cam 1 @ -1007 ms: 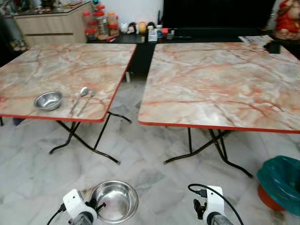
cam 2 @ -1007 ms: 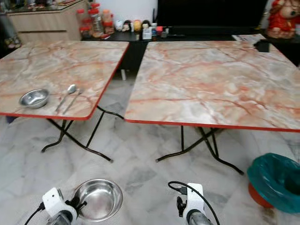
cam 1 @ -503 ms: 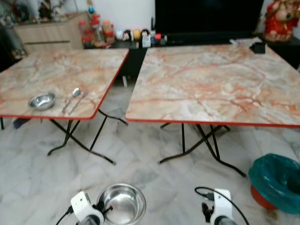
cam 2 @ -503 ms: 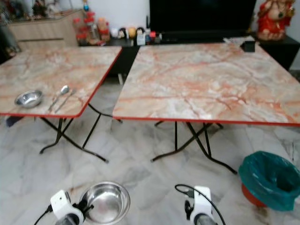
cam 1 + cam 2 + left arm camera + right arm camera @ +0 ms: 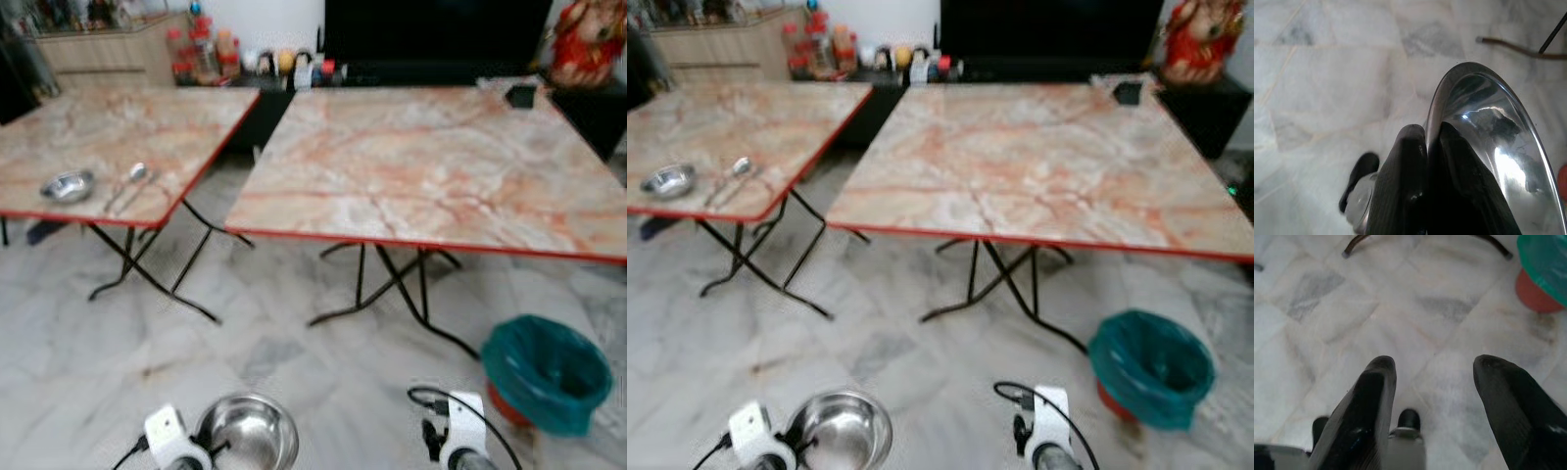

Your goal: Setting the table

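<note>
Two marble-patterned folding counters, the left counter [image 5: 127, 137] and the right counter [image 5: 431, 166], stand on a marble floor [image 5: 294, 343]. The left end effector [image 5: 1427, 142] pinches a steel bowl [image 5: 1488, 147] by its rim; the right end effector [image 5: 1432, 382] gapes empty. Beyond the left end effector, blurred, lie a small bowl [image 5: 67, 186] and cutlery [image 5: 132, 184]. A teal bin [image 5: 544, 372] sits by the right one.

The left marble-topped table [image 5: 98, 137] carries a small steel bowl [image 5: 67, 186] beside two utensils [image 5: 130, 182].

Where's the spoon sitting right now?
The spoon lies on the left table near its front edge, just right of the small steel bowl, with a fork close beside it.
</note>
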{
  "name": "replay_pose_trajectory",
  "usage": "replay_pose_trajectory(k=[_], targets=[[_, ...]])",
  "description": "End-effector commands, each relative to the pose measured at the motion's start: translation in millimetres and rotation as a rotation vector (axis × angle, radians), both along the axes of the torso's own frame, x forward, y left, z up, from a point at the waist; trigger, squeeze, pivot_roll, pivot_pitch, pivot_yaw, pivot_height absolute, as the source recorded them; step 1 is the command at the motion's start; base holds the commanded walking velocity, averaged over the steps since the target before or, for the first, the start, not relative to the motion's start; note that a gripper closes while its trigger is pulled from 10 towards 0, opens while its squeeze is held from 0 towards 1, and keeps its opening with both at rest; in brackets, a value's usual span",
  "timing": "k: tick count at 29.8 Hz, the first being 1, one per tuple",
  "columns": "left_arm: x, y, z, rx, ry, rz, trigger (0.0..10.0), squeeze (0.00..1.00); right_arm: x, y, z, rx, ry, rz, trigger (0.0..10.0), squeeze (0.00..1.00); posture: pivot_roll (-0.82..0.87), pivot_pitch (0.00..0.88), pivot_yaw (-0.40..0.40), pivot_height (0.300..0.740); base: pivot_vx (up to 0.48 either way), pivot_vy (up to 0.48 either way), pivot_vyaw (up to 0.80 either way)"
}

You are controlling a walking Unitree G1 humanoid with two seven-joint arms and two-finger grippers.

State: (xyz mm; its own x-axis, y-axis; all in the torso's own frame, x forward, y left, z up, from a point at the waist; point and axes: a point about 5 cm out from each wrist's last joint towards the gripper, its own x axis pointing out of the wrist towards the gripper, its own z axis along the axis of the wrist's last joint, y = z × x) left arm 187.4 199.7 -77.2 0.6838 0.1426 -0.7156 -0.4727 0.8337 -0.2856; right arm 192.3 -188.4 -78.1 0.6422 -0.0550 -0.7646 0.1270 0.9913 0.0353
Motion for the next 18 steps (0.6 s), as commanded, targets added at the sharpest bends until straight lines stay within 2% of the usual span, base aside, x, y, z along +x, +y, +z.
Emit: replay_pose_trajectory(k=[1,7,10,18], targets=[[-5.3,6.4,-1.7,0.038,0.025,-0.04,10.0,0.0,4.7,7.0,1.8,0.027,-0.02,0.007,10.0,0.0,0.01,0.008,0.028,0.719,0.368,0.0,0.0],[-7.8,7.4,-2.7,0.034,0.031,-0.034,10.0,0.0,6.0,4.8,2.7,0.031,-0.022,-0.009,10.0,0.0,0.01,0.005,0.025,0.719,0.371,0.0,0.0],[-6.9,5.9,-2.6,0.029,0.029,-0.042,10.0,0.0,7.6,4.1,3.7,0.038,-0.03,-0.017,10.0,0.0,0.01,0.003,0.027,0.719,0.376,0.0,-0.6],[-4.6,5.5,-1.6,0.026,0.022,-0.036,10.0,0.0,8.6,6.5,4.1,0.039,-0.036,-0.004,10.0,0.0,0.01,0.0,0.026,0.719,0.378,0.0,0.0]])
